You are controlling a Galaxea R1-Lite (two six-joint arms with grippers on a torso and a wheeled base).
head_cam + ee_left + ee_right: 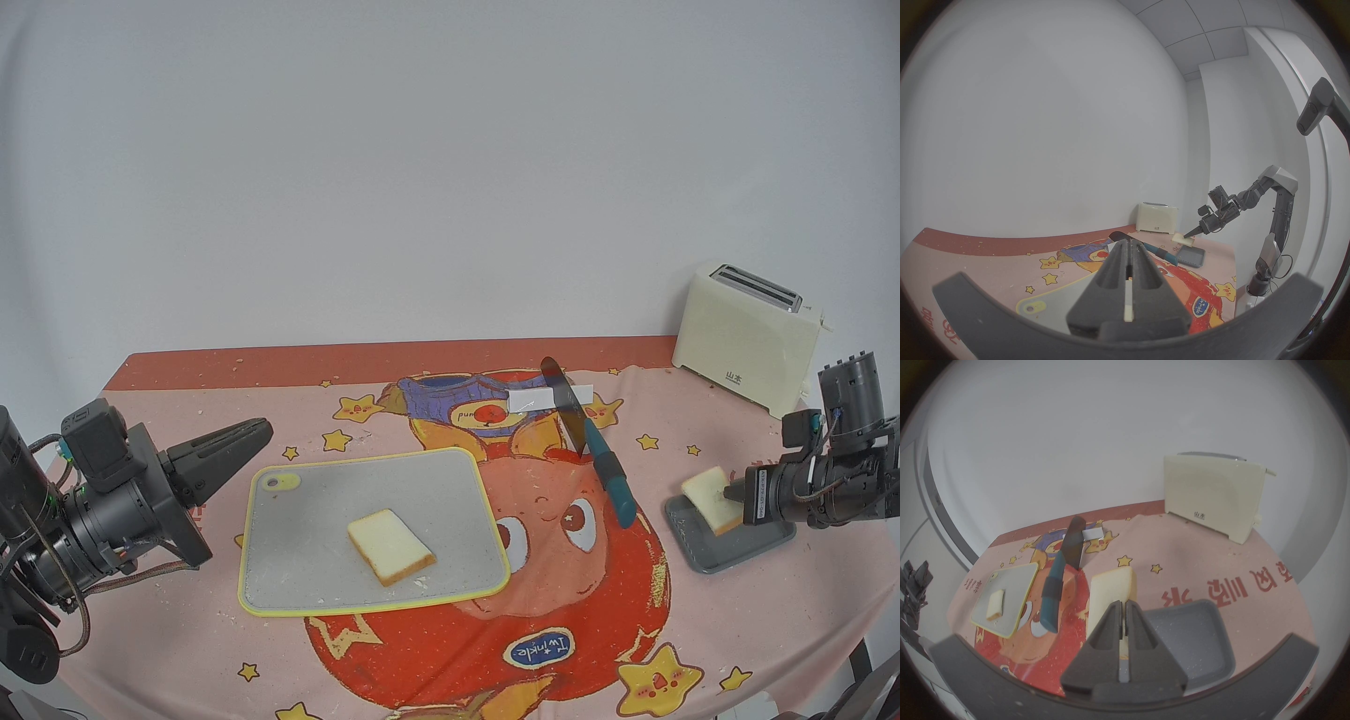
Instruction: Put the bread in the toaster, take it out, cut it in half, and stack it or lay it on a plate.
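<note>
At 3 o'clock, right gripper (733, 491) pinches a bread half (711, 497) at the grey plate (741, 555) rim; toaster (745, 337) at 2. Between plate and cutting board (309, 553), which holds another half (391, 547), lies a knife (600, 455). At 9, left gripper (255, 432) is pressed together.

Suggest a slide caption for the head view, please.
Right gripper holds a bread slice at the grey tray; second slice lies on the cutting board.

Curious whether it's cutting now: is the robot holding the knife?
No, the knife lies on the tablecloth between cutting board and grey plate; the right pincer grips a bread half.
</note>
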